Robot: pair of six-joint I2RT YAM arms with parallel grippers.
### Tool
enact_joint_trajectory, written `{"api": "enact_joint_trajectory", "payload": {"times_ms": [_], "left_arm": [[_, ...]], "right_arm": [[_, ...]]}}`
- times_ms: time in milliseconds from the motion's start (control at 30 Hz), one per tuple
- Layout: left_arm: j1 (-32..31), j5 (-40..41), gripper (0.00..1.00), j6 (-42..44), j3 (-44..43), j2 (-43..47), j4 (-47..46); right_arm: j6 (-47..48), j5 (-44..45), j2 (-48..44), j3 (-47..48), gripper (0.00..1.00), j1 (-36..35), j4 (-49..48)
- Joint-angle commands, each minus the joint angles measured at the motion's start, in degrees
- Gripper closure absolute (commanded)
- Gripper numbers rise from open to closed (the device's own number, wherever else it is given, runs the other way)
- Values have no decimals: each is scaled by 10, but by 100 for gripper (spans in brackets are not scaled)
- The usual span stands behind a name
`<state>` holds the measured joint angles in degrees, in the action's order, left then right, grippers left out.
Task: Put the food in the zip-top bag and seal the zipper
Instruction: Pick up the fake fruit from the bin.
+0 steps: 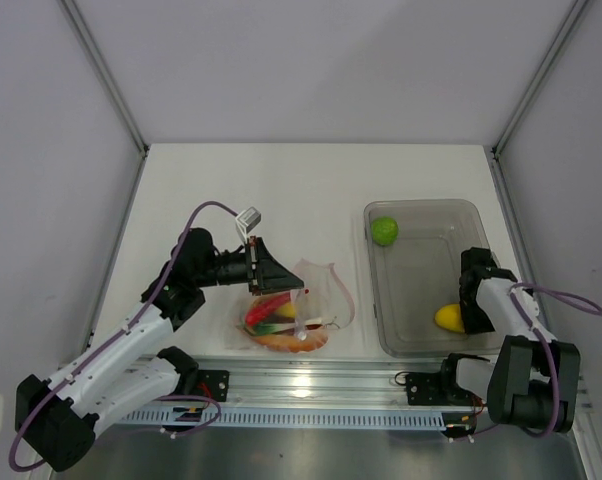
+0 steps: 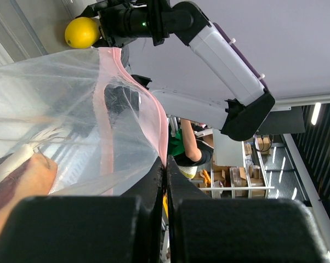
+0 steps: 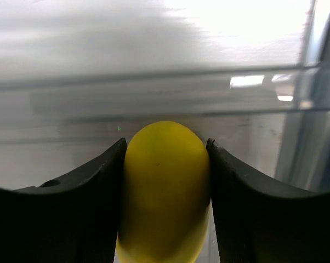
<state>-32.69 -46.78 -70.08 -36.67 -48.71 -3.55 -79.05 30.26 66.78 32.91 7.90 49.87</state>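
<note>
White counter (image 1: 281,190): right hand (image 3: 165,143) clasped a yellow lemon-like fruit (image 3: 164,197) in the rigid clear bin (image 1: 421,203), needing a straight lift; left hand (image 2: 166,170) pinched the pink zipper (image 2: 157,126) of the floppy clear bag (image 2: 55,109).

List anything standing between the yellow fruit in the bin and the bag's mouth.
Only the clear bin's left wall separates the yellow fruit, gripped by the right end effector, from the bag; the fruit must rise over it. The left end effector pinches the bag's pink strip.
</note>
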Motion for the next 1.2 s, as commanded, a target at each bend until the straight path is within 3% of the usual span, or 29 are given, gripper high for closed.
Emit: {"api": "enact_joint_trajectory", "payload": {"times_ms": [0, 200, 367, 433, 533, 600, 700, 800, 933, 1167], "left_arm": [[5, -14, 99, -4, 5, -3, -36], [5, -16, 99, -7, 7, -5, -43], [5, -16, 99, -7, 11, 0, -41], [5, -16, 99, -7, 12, 2, -41], [5, -14, 99, -8, 12, 4, -42], [5, -13, 100, -11, 14, 5, -43], [5, -14, 100, -16, 9, 8, -46], [5, -12, 99, -18, 0, 13, -43], [4, -6, 99, -16, -13, 24, -27], [4, -6, 99, -15, -38, 22, -10]], "right_arm": [[12, -1, -31, 6, 100, -34, -32], [74, 11, -93, 37, 100, -134, -89], [233, -33, -167, 63, 100, -172, -180], [335, -132, -200, 56, 100, -177, -261], [405, -298, -259, 29, 100, -177, -373], [418, -434, -278, 13, 100, -177, -430], [419, -539, -274, 18, 100, -203, -499], [439, -561, -282, 38, 100, -246, -546], [495, -558, -278, 80, 100, -353, -578], [613, -460, -226, 141, 99, -583, -580]]}}
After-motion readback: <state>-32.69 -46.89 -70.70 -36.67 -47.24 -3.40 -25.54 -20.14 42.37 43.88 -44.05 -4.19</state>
